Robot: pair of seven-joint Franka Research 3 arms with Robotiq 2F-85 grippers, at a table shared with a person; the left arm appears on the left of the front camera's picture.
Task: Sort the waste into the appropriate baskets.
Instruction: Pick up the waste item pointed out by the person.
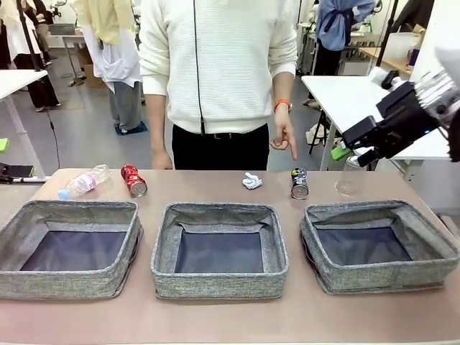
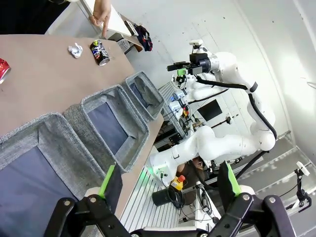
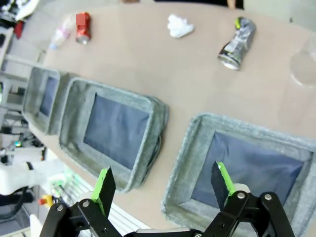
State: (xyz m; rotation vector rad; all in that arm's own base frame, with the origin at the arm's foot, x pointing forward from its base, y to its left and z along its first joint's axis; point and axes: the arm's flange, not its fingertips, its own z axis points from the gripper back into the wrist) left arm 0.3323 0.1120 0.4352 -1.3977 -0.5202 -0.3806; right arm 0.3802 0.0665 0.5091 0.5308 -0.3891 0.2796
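Three grey baskets stand in a row: left, middle and right. Behind them on the table lie a clear bottle, a red can, a white paper wad, a crushed dark can and a clear cup. My right gripper hangs open in the air above the cup; its wrist view looks down past the open gripper on the right basket and the dark can. My left gripper is open and holds nothing, beside the left end of the table.
A person stands at the far side of the table, one hand pointing down just above the dark can. The table strip in front of the baskets is narrow. Other tables and people are farther back.
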